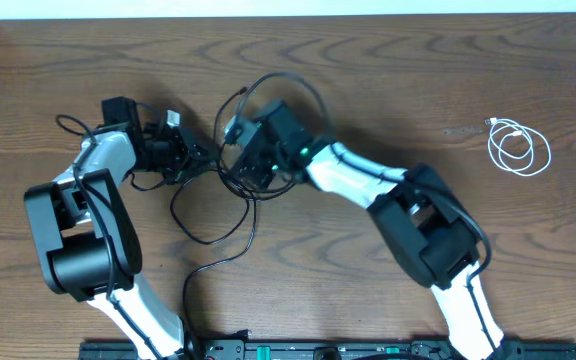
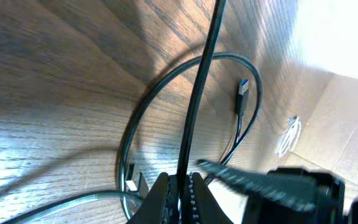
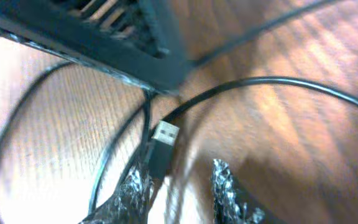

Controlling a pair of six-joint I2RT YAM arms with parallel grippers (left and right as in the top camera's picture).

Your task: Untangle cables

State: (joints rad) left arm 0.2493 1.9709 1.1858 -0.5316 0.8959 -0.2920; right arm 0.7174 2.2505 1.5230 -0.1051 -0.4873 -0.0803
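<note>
Tangled black cables [image 1: 223, 180] sit left of centre on a wooden counter [image 1: 328, 300].
The left claw [image 2: 179, 180] is clenched on one of them, taut from its tips. The right claw [image 3: 180, 174] stands parted, a plug [image 3: 163, 140] just ahead by one finger, lengthwise to it. The white cable [image 1: 518, 148] lies coiled apart near the right edge.

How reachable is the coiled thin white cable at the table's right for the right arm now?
Probably reachable: the coiled thin white cable lies alone on the wooden table, with nothing between. The right end effector must first leave the tangled black cables.
</note>
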